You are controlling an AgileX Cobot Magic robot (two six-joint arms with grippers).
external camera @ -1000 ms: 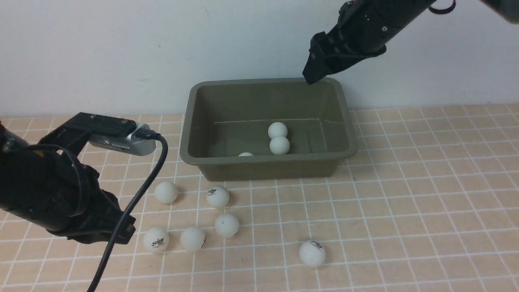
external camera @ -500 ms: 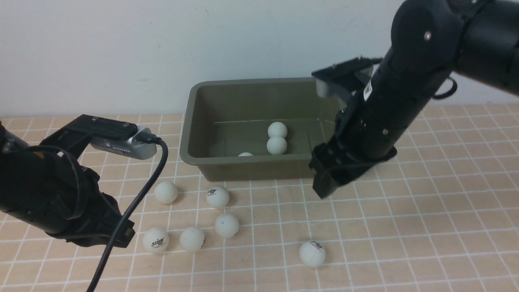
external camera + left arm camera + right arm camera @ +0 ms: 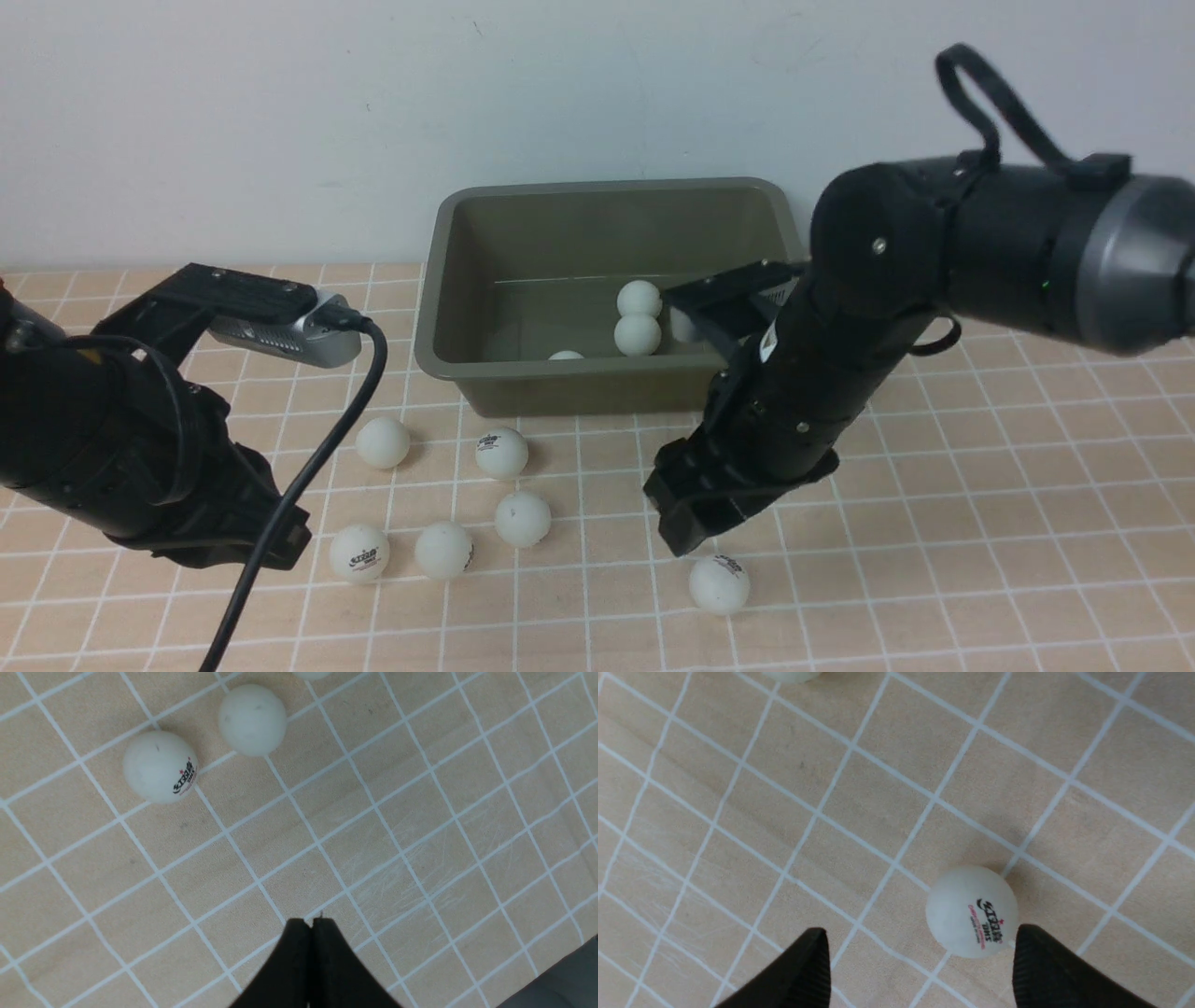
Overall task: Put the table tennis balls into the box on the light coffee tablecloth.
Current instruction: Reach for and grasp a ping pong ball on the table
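At the right gripper (image 3: 689, 534): jaws spread wide and empty, tips low over the peach-beige tablecloth with thin white grid lines (image 3: 980, 485), still above a small matte white table tennis ball (image 3: 719, 584). Both fingers are still higher than it, not touching. Printed on that ball: a dark logo, "DHS", and red lettering too small to read.

At the left gripper (image 3: 310, 924): jaws pressed together on nothing, near two more balls, one (image 3: 160, 766) bearing a similar dark mark with a red star.

Six white balls on the cloth in all; three visible inside the olive-green rectangular plastic box (image 3: 616, 378) behind them.
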